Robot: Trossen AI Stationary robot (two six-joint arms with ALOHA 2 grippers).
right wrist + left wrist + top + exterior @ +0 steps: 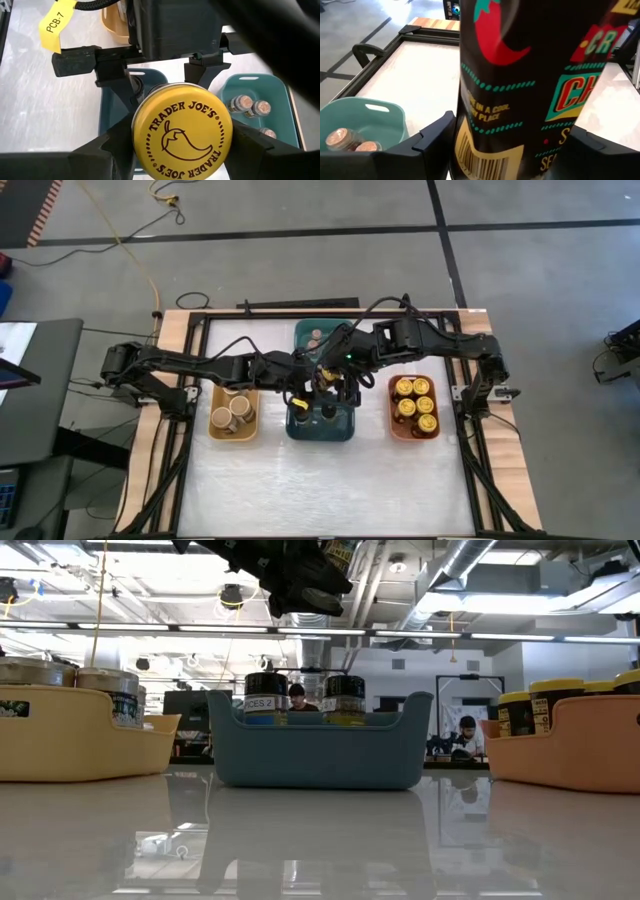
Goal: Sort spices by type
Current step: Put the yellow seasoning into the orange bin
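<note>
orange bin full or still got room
Still has room: in the high view the orange bin holds yellow-lidded jars in rows, with a free gap showing.

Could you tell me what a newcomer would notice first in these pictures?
Both arms meet over the dark-blue bin at the table's middle, where the right gripper and the left gripper both hold one yellow-lidded spice jar. Beside it, the orange bin holds jars with matching yellow lids.
</note>
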